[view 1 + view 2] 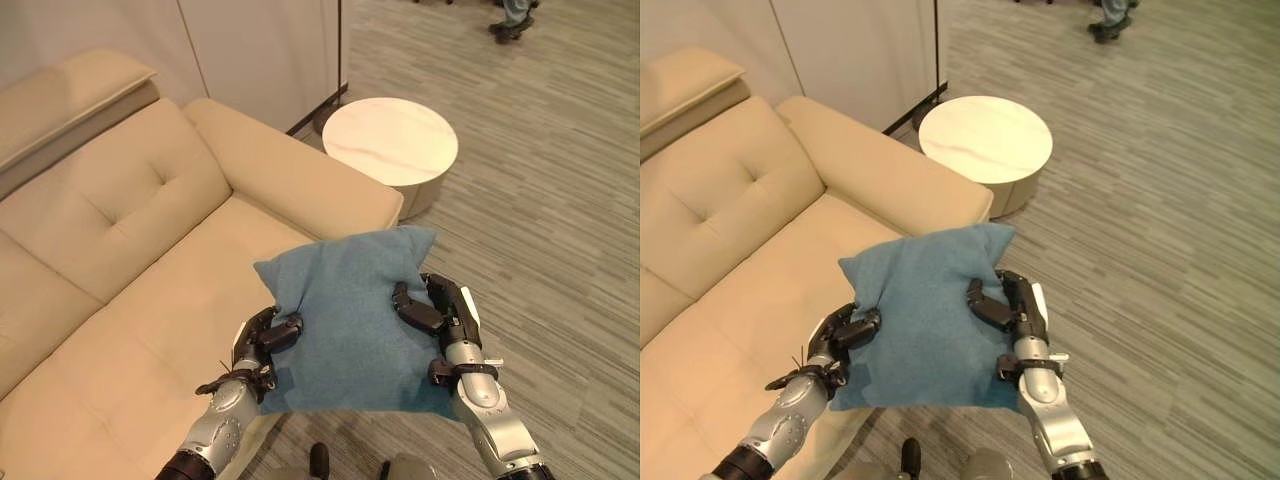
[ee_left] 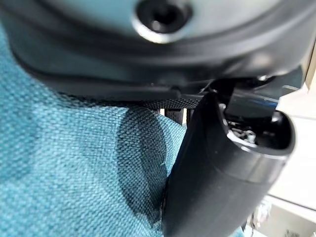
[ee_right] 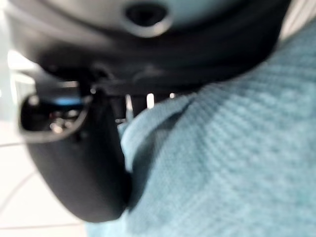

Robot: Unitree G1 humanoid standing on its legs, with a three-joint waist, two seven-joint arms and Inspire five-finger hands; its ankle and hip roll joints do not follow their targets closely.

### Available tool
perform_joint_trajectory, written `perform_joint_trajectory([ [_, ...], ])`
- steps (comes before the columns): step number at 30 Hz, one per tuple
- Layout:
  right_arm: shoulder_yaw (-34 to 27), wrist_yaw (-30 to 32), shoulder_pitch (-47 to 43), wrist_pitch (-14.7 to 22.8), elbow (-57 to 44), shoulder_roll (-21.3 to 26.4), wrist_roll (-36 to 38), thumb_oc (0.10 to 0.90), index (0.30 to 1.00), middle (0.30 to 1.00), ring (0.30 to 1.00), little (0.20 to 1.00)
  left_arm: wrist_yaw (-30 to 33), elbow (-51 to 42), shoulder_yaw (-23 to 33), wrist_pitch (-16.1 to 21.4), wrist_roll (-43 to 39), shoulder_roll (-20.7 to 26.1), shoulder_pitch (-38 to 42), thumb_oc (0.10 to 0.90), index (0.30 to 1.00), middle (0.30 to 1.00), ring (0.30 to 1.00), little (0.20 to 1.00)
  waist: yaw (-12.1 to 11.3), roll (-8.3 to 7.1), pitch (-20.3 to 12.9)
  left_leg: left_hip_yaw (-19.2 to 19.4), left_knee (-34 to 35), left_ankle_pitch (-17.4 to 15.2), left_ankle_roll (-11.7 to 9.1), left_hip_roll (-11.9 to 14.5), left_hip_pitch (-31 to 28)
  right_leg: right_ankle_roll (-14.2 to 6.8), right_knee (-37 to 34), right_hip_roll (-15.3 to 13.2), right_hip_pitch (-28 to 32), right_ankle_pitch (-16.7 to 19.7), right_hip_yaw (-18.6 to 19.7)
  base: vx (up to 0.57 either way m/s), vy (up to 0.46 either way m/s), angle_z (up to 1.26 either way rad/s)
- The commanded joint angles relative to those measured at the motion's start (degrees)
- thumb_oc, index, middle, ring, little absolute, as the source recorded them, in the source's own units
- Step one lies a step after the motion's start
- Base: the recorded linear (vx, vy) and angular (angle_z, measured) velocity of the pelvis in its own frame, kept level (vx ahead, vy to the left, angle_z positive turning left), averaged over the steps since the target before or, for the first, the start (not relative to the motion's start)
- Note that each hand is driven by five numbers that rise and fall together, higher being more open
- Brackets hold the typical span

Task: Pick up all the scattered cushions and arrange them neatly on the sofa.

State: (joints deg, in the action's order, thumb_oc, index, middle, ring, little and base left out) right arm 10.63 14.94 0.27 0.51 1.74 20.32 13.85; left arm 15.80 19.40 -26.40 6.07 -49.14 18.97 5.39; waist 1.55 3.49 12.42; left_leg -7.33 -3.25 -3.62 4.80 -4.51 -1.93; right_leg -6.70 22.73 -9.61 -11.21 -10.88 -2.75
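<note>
The square teal woven-fabric cushion (image 1: 350, 320) hangs in the air over the front edge of the cream leather sofa (image 1: 130, 300), and it looks light, soft and squashy, so pinching its two side edges suits it. The left hand (image 1: 262, 345) and right hand (image 1: 440, 310) each curl thumb and fingers into opposite sides, fabric dimpling under both grips

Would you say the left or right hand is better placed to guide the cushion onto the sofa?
Left, probably: both hands grip the cushion, but the left hand is on the sofa side, the right hand over the floor.
</note>
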Motion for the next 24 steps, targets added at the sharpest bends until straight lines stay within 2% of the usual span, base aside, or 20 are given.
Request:
perform_joint_trajectory([
  [1, 6.2, -5.0, -5.6, 7.1, -6.4, -2.6, 0.6, 0.4, 0.3, 0.3, 0.3, 0.3, -7.8, -10.3, -5.4, 5.9, 3.5, -9.3, 8.1, 0.4, 0.3, 0.3, 0.3, 0.3, 1.5, -1.29, -5.8, 2.5, -3.2, -5.4, -5.1, 1.9, -0.2, -4.9, -11.9, -2.9, 4.6, 14.4, 4.7, 0.18, -0.112, 0.67],
  [2, 6.2, -5.0, -5.6, 7.1, -6.4, -2.6, 0.6, 0.4, 0.3, 0.3, 0.3, 0.3, -7.8, -10.3, -5.4, 5.9, 3.5, -9.3, 8.1, 0.4, 0.3, 0.3, 0.3, 0.3, 1.5, -1.28, -5.8, 2.5, -3.2, -5.4, -5.1, 1.9, -0.2, -4.9, -12.0, -2.9, 4.7, 14.4, 4.7, 0.3, -0.165, 0.7],
  [4, 6.3, -4.9, -5.5, 7.2, -4.7, -2.3, 0.3, 0.4, 0.3, 0.3, 0.3, 0.3, -7.9, -10.0, -5.6, 6.2, 3.7, -9.9, 7.5, 0.4, 0.3, 0.3, 0.3, 0.3, 2.9, -1.34, -5.3, -1.8, -1.8, -5.3, -6.2, 1.9, -2.9, -6.2, -14.2, -0.9, 1.8, 16.9, 7.7, 0.32, -0.16, 0.8],
  [7, 6.1, -4.6, -5.1, 7.3, -3.8, -2.1, 0.2, 0.4, 0.3, 0.3, 0.3, 0.3, -7.9, -9.9, -5.8, 6.4, 3.1, -10.2, 7.7, 0.4, 0.3, 0.3, 0.3, 0.3, 3.2, -1.27, -5.1, -5.6, -1.5, -4.3, -7.2, 2.1, -3.1, -6.3, -13.0, 0.4, 2.1, 16.4, 9.0, 0.2, -0.145, 1.24],
  [9, 6.3, -4.9, -5.3, 7.2, -3.5, -2.2, 0.7, 0.4, 0.3, 0.3, 0.3, 0.3, -7.7, -9.9, -5.3, 6.1, 2.5, -9.9, 7.6, 0.4, 0.3, 0.3, 0.3, 0.3, 2.6, -1.16, -6.1, -8.8, -2.4, -4.3, -8.4, 4.3, -3.7, -3.5, -12.9, 2.4, 3.7, 11.4, 7.1, 0.31, -0.28, 0.69],
  [10, 6.6, -4.9, -5.2, 7.3, -3.4, -2.2, 0.9, 0.4, 0.3, 0.3, 0.3, 0.3, -7.7, -10.1, -5.1, 6.1, 2.2, -9.9, 7.4, 0.4, 0.3, 0.3, 0.3, 0.3, 2.5, -1.15, -6.5, -9.3, -3.7, -4.2, -8.9, 5.1, -3.7, -2.3, -13.1, 3.3, 4.3, 10.0, 6.3, 0.18, -0.165, 0.75],
  [11, 6.6, -4.9, -5.1, 7.3, -3.3, -2.2, 0.9, 0.4, 0.3, 0.3, 0.3, 0.3, -7.7, -10.1, -5.1, 6.1, 2.2, -9.9, 7.3, 0.4, 0.3, 0.3, 0.3, 0.3, 2.6, -1.07, -6.5, -9.4, -3.8, -4.3, -8.9, 5.2, -3.7, -2.2, -13.1, 3.3, 4.4, 9.9, 6.1, 0.17, -0.153, 0.57],
  [12, 6.9, -4.9, -5.1, 7.7, -3.5, -2.0, 1.2, 0.4, 0.3, 0.3, 0.3, 0.3, -7.6, -10.5, -4.8, 6.1, 1.6, -9.8, 6.8, 0.4, 0.3, 0.3, 0.3, 0.3, 2.2, -1.12, -6.6, -9.4, -5.9, -3.2, -9.7, 5.7, -3.1, -1.3, -13.6, 4.0, 5.3, 9.1, 5.1, 0.16, -0.171, 0.48],
  [13, 7.2, -4.2, -5.3, 7.9, -3.8, -1.4, 1.3, 0.4, 0.3, 0.3, 0.3, 0.3, -7.0, -11.1, -4.4, 6.4, 0.5, -10.1, 5.9, 0.4, 0.3, 0.3, 0.3, 0.3, 1.9, -1.39, -5.5, -6.9, -12.7, -0.6, -10.9, 6.5, 0.3, -0.3, -14.1, 4.2, 7.4, 8.2, 3.5, 0.16, -0.167, 0.28],
  [14, 7.2, -4.2, -5.4, 7.9, -3.8, -1.4, 1.3, 0.4, 0.3, 0.3, 0.3, 0.3, -7.0, -11.1, -4.4, 6.4, 0.5, -10.1, 5.9, 0.4, 0.3, 0.3, 0.3, 0.3, 2.0, -1.49, -5.7, -7.0, -12.7, -0.4, -10.9, 6.3, 0.6, -0.3, -14.2, 4.1, 7.2, 8.4, 3.4, 0.08, -0.217, 0.43],
  [15, 7.8, -3.2, -6.2, 8.2, -3.3, -0.9, 1.7, 0.4, 0.3, 0.3, 0.3, 0.3, -6.1, -11.4, -4.0, 6.7, -0.6, -10.3, 5.3, 0.4, 0.3, 0.3, 0.3, 0.3, 1.5, -2.77, -3.9, -1.0, -20.1, 2.1, -9.8, 6.9, 6.4, 0.9, -15.1, 3.4, 9.4, 8.1, 1.2, 0.01, -0.174, 0.38],
  [16, 7.8, -2.8, -6.3, 8.2, -3.3, -0.7, 1.7, 0.4, 0.3, 0.3, 0.3, 0.3, -6.0, -11.5, -4.0, 6.8, -1.0, -10.2, 4.9, 0.4, 0.3, 0.3, 0.3, 0.3, 1.5, -3.04, -3.7, 2.7, -20.8, 1.1, -9.0, 7.7, 7.5, 1.4, -15.3, 3.4, 10.0, 7.4, 0.2, 0.02, -0.173, 0.46],
  [17, 7.9, -2.8, -6.3, 8.2, -3.3, -0.7, 1.7, 0.4, 0.3, 0.3, 0.3, 0.3, -6.0, -11.5, -4.0, 6.8, -1.0, -10.2, 4.9, 0.4, 0.3, 0.3, 0.3, 0.3, 1.5, -2.97, -3.7, 2.7, -21.1, 0.9, -8.9, 7.8, 7.6, 1.4, -15.2, 3.5, 10.0, 7.4, 0.2, 0.04, -0.1, 0.37],
  [18, 7.8, -2.6, -6.5, 7.9, -3.7, -0.4, 1.7, 0.4, 0.3, 0.3, 0.3, 0.3, -5.9, -11.7, -4.0, 6.6, -1.2, -10.0, 4.8, 0.4, 0.3, 0.3, 0.3, 0.3, 1.4, -3.37, -3.6, 6.2, -21.2, 0.0, -8.4, 8.5, 8.9, 1.7, -15.4, 3.3, 10.6, 6.7, -0.9, 0.12, -0.101, 0.67],
  [19, 7.6, -2.5, -6.8, 7.7, -4.3, 0.1, 1.4, 0.4, 0.3, 0.3, 0.3, 0.3, -5.8, -11.8, -3.8, 6.3, -1.6, -9.9, 5.1, 0.4, 0.3, 0.3, 0.3, 0.3, 1.2, -3.8, -3.8, 10.7, -17.2, -2.0, -7.5, 9.0, 10.7, 1.5, -16.1, 3.0, 11.7, 5.2, -3.4, 0.12, -0.103, 0.84],
  [20, 7.6, -2.5, -6.8, 7.7, -4.3, 0.1, 1.4, 0.4, 0.3, 0.3, 0.3, 0.3, -5.8, -11.8, -3.8, 6.3, -1.6, -9.9, 5.1, 0.4, 0.3, 0.3, 0.3, 0.3, 1.3, -3.81, -3.8, 10.7, -17.2, -2.0, -7.5, 9.0, 10.7, 1.5, -16.1, 3.0, 11.8, 5.2, -3.4, 0.25, -0.071, 1.21],
  [21, 7.6, -2.0, -7.4, 7.5, -4.7, 0.0, 0.7, 0.4, 0.3, 0.3, 0.3, 0.3, -5.6, -11.7, -3.9, 5.7, -2.2, -10.1, 5.1, 0.4, 0.3, 0.3, 0.3, 0.3, 0.3, -3.73, -4.6, 14.9, -11.8, 0.6, -7.1, 8.4, 14.5, 1.2, -17.7, 3.6, 14.5, 4.4, -5.8, 0.16, -0.02, 1.07],
  [22, 7.6, -2.0, -7.3, 7.5, -4.7, 0.0, 0.7, 0.4, 0.3, 0.3, 0.3, 0.3, -5.6, -11.7, -3.9, 5.7, -2.2, -10.1, 5.1, 0.4, 0.3, 0.3, 0.3, 0.3, 0.4, -3.83, -4.6, 14.8, -11.6, 0.7, -7.1, 8.2, 14.4, 1.2, -17.8, 3.5, 14.6, 4.3, -5.9, 0.29, -0.023, 1.21],
  [23, 7.6, -1.2, -8.6, 7.3, -4.8, -0.4, 0.0, 0.4, 0.3, 0.3, 0.3, 0.3, -5.2, -12.1, -4.1, 5.6, -2.5, -10.2, 5.5, 0.4, 0.3, 0.3, 0.3, 0.3, -0.6, -3.54, -4.7, 18.3, -6.9, 5.3, -8.2, 9.1, 16.9, 1.1, -18.4, 4.8, 16.3, 3.8, -7.0, 0.14, -0.004, 0.99],
  [24, 7.6, -1.2, -8.6, 7.3, -4.8, -0.4, 0.0, 0.4, 0.3, 0.3, 0.3, 0.3, -5.2, -12.1, -4.1, 5.5, -2.5, -10.2, 5.5, 0.4, 0.3, 0.3, 0.3, 0.3, -0.6, -3.66, -4.7, 18.4, -6.6, 5.5, -8.2, 8.9, 16.7, 1.1, -18.4, 4.7, 16.4, 3.8, -7.0, 0.31, 0.068, 0.95],
])
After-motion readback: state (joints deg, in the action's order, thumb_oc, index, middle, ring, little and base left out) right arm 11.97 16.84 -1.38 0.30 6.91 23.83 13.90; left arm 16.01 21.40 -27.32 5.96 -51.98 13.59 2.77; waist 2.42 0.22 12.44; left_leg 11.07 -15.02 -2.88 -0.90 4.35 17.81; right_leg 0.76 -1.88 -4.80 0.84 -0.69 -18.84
